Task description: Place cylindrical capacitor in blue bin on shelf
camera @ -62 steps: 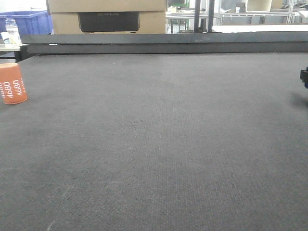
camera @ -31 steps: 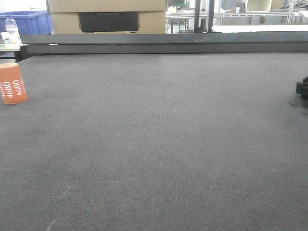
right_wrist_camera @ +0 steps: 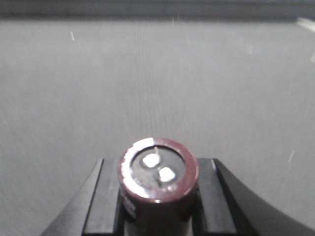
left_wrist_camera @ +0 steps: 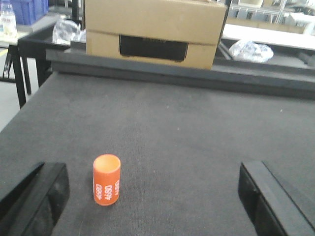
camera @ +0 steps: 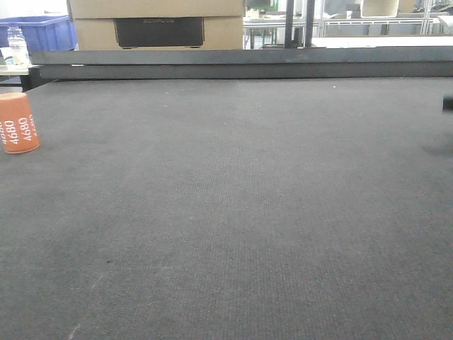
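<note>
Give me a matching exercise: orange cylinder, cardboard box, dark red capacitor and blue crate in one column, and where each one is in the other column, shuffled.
1. orange cylinder
2. cardboard box
3. dark red capacitor
4. blue crate

A. between the right gripper fingers
B. far left background, beyond the grey mat
C. upright on the mat, before the open left gripper
D. at the mat's far edge

Pairs: 1-C, 2-D, 3-A, 4-B

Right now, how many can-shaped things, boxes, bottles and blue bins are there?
Can-shaped things: 2, orange cylinder and dark red cylinder in the right gripper
Cardboard box: 1
Water bottle: 1
Blue bin: 1
Total: 5
</note>
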